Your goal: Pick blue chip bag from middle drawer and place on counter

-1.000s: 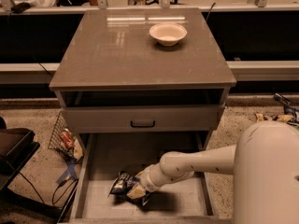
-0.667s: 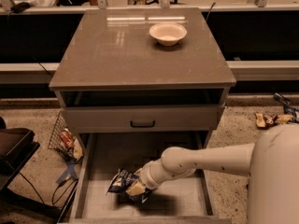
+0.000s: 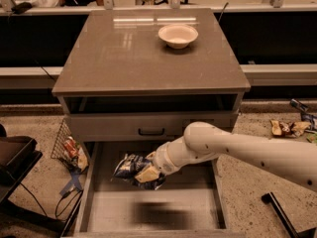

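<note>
Dark-blue foil item: blue chip bag (image 3: 128,165), crumpled, with white print showing.
Bag position: suspended over the pale floor of the middle drawer (image 3: 109,212) and not touching it. A dark blurred shadow lies on the floor below it.
Gripper location: gripper (image 3: 146,173) at the end of the white arm (image 3: 237,150), which reaches in from the right over the open drawer.
Claw state: fingers closed on the right side of the bag and holding it; foil partly covers the tan pads.
Counter: counter (image 3: 129,58), glossy grey-brown, above the drawers; the bag is not on it.
Counter load: white bowl (image 3: 178,35), rear right.
Upper drawer front: grey, with black handle (image 3: 151,131), directly above the open drawer.
Floor, left: wire basket (image 3: 67,148) holding a red-orange wrapper.
</note>
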You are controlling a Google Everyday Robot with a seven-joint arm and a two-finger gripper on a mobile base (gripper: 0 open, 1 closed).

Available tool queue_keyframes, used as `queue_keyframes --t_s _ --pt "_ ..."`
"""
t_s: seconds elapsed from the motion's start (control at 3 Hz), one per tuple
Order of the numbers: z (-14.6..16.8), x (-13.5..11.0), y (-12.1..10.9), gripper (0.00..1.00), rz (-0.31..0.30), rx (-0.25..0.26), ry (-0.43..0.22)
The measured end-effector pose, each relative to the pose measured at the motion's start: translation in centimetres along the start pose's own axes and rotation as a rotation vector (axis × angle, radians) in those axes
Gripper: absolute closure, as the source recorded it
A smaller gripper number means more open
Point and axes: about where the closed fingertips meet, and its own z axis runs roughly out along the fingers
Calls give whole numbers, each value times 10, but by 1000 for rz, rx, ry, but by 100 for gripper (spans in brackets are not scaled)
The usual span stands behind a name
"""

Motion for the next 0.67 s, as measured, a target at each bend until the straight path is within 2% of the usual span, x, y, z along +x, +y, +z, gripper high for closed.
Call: queue_keyframes --t_s 0.33,0.67 --pt "-45 -41 9 100 -15 16 -9" --pt "-90 -87 17 100 -39 61 -22"
